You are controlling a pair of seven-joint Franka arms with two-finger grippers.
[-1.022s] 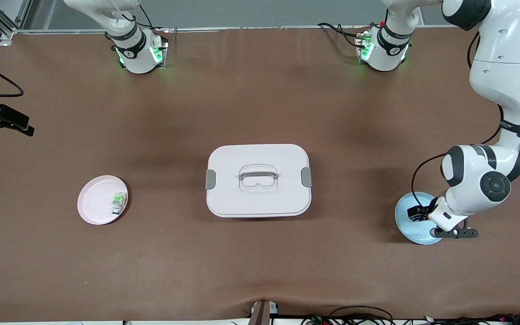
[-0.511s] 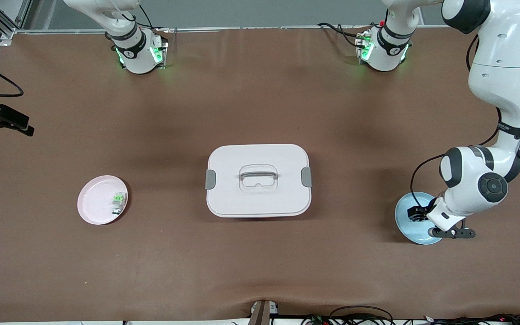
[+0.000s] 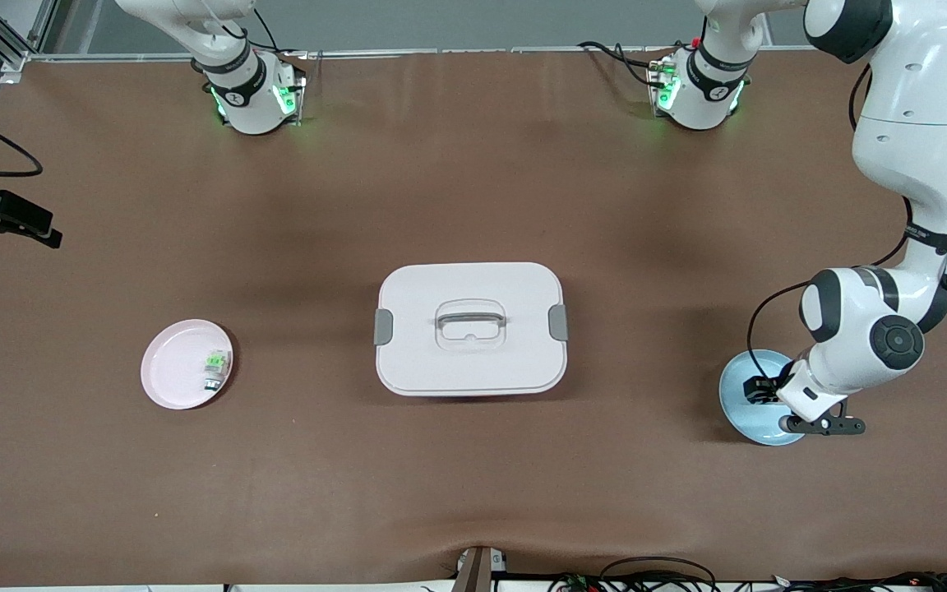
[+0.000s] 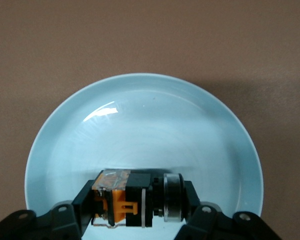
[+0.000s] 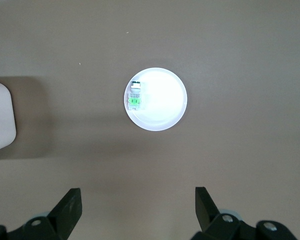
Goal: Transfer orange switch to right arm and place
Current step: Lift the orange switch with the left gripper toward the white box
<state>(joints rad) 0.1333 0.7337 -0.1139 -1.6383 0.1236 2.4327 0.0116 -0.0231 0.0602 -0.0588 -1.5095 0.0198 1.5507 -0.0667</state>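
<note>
The left gripper [image 4: 138, 210] is down in the light blue plate [image 3: 738, 404] at the left arm's end of the table, its jaws closed around the orange switch [image 4: 135, 199], one finger at each end of the little barrel. The switch lies on its side on the plate's floor, so a grip along its length looks like the natural way to take it; it has not yet been lifted off the plate. The first step of the job, the pick by the left arm, seems to be in hand, with the handover not yet begun. The right gripper [image 5: 138, 212] waits high over the right arm's end of the table with its jaws spread wide, looking straight down on the pink plate [image 3: 163, 380], which holds a small green-and-clear switch [image 3: 214, 368] near its rim. That open, raised pose suits an arm ready to receive. Between the two plates sits a white lidded box [image 3: 470, 328] with grey side latches, which the arms will probably need to meet above or clear of.
</note>
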